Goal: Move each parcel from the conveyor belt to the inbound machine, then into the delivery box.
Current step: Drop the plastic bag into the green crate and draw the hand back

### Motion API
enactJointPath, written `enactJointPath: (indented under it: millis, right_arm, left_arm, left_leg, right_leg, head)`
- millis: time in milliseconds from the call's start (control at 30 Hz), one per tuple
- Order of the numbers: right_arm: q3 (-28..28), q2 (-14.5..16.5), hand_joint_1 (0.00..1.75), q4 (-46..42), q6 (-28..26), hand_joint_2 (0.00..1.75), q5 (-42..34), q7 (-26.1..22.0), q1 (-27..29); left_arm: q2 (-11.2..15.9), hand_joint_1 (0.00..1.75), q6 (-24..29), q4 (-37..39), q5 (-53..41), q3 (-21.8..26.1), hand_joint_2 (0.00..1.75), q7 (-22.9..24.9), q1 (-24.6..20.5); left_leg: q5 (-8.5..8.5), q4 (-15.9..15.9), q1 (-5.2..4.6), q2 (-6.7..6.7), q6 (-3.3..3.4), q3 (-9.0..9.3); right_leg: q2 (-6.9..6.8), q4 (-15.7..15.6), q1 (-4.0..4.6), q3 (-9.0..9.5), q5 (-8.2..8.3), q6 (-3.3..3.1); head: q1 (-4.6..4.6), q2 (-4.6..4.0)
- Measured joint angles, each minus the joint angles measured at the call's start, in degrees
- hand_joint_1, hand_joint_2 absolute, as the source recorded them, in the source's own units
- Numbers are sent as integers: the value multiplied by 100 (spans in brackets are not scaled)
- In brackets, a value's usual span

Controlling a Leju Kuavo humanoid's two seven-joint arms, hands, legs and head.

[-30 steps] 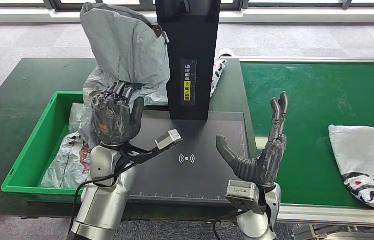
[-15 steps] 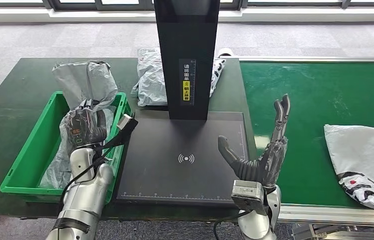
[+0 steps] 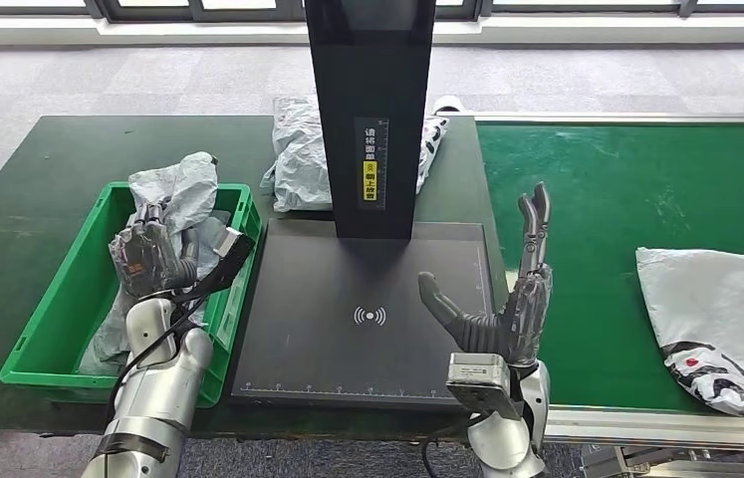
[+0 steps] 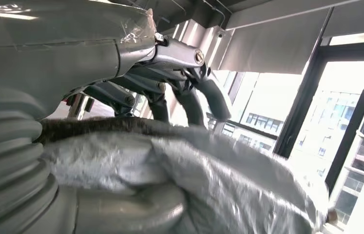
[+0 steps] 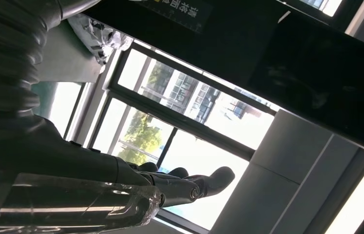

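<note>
Head view: left robot hand (image 3: 151,254) gripped a grey parcel (image 3: 180,189) over the green delivery box (image 3: 61,317) at the bench's left edge. Right robot hand (image 3: 507,314) stood spread wide, holding nothing, at the inbound machine's (image 3: 368,309) right edge. White parcel (image 3: 721,324) lay on the conveyor belt (image 3: 626,199).

Left wrist view: fingers (image 4: 194,92) wrapped over the grey parcel (image 4: 219,180).

Right wrist view: fingers (image 5: 189,185) extended, bare.

Silver arms, dark grey hands.
Each forearm is a smooth silver shell; the left hand (image 3: 153,257) and right hand (image 3: 507,309) have dark segmented fingers, black cables looping at the wrists, and small silver-grey camera boxes there.
</note>
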Motion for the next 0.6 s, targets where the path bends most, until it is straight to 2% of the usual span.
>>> enactJointPath:
  millis: [200, 533, 600]
  right_arm:
    - [0, 9, 0, 133, 17, 175, 16, 0, -28]
    - [-1, 15, 0, 300, -39, 175, 63, 0, -54]
    - [-2, 15, 0, 334, -105, 175, 92, 1, -59]
  left_arm:
    - [-51, 0, 4, -561, 6, 128, 175, -347, 249]
    - [-312, 0, 5, -1461, 68, 538, 175, -1078, 480]
    - [-398, 0, 5, -1587, 178, 576, 175, -1350, 499]
  left_leg:
    - [0, 0, 0, -1, 0, -4]
    - [0, 1, 0, -6, 0, -6]
    - [0, 1, 0, -6, 0, -6]
  right_leg:
    - [-1, 0, 0, -1, -2, -1]
    - [-6, 0, -1, -1, -3, 0]
    - [-6, 0, -1, -1, -3, 0]
  head:
    - [0, 1]
    - [0, -1]
    - [0, -1]
